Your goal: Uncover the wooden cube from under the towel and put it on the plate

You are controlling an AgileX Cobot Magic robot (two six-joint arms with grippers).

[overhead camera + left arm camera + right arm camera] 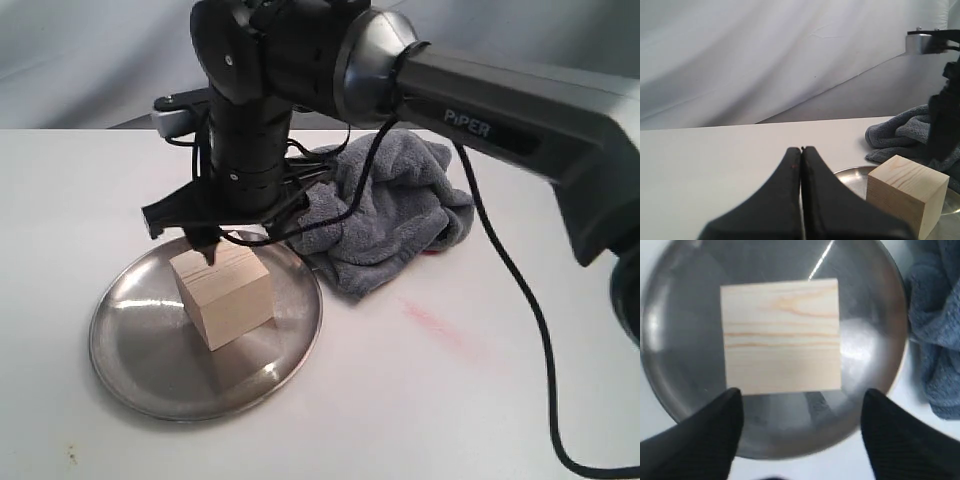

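Note:
The wooden cube (230, 300) (781, 335) stands uncovered on the plate (130, 360) (875, 365), near its back half. My right gripper (238, 240) (802, 400) hangs open just above it, pointing straight down. One fingertip (206, 252) sits by the cube's top rear corner, and nothing is held. The grey towel (390, 220) (935, 340) lies crumpled beside the plate on its far right. My left gripper (801, 150) is shut on nothing, high over the table. It faces the cube (905, 195), the plate (852, 177) and the towel (900, 132). It is out of the exterior view.
The right arm's black cable (520, 300) hangs over the table to the right of the towel. A faint pink smear (430, 320) marks the white tabletop in front of the towel. A white backdrop closes the far side.

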